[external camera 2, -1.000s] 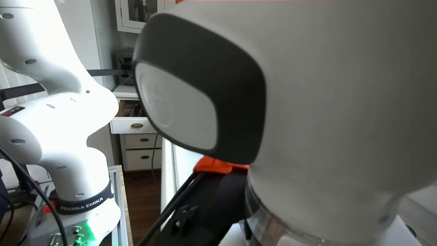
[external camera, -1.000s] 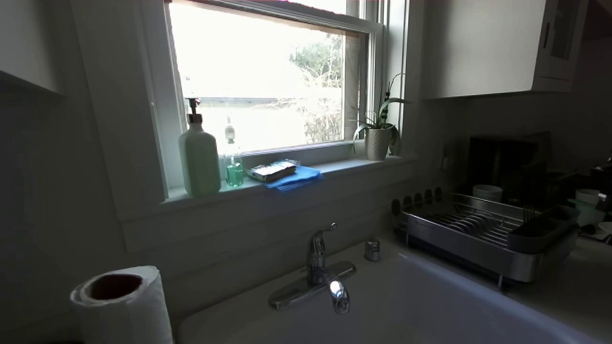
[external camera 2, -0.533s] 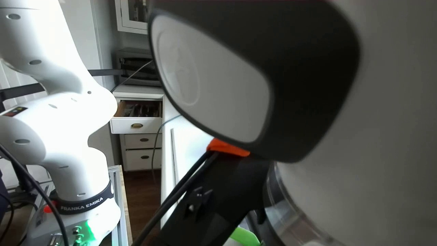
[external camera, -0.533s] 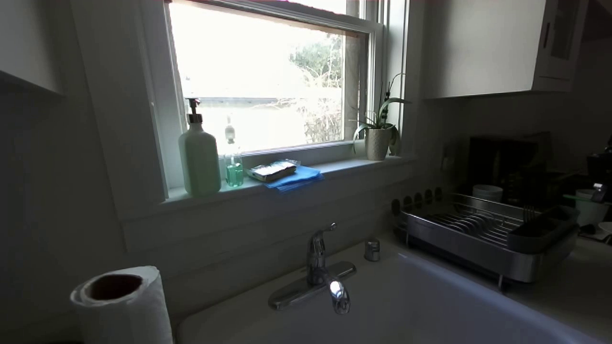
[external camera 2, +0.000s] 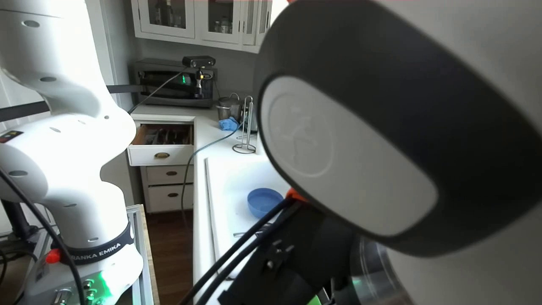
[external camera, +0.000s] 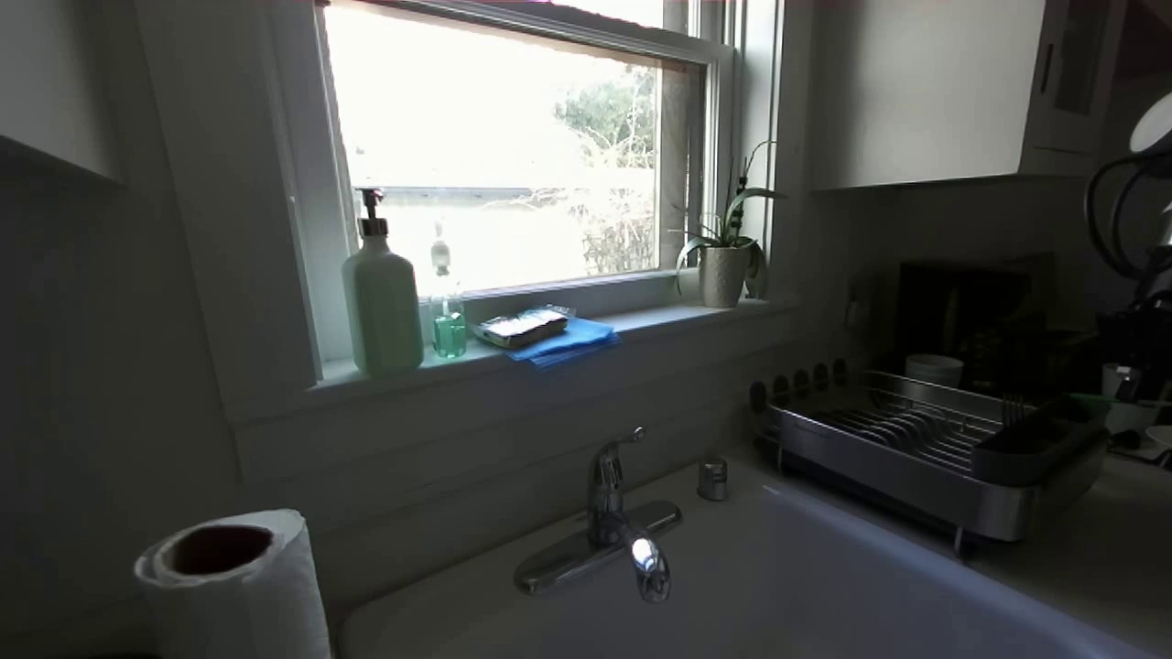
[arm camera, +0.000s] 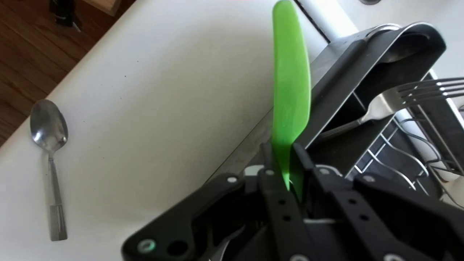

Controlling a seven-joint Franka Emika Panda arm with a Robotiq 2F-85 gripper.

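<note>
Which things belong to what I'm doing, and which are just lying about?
In use:
bright green flat utensil, gripped by the black claw
probably the long dark grey caddy nearby

Not in use:
silver metal spoon
round blue bowl
white paper roll

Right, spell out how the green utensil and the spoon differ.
The green utensil is clamped in the gripper; the spoon lies on the counter. The green utensil shows a long, flat blade; the spoon ends in a shiny oval head. Both are slender.
</note>
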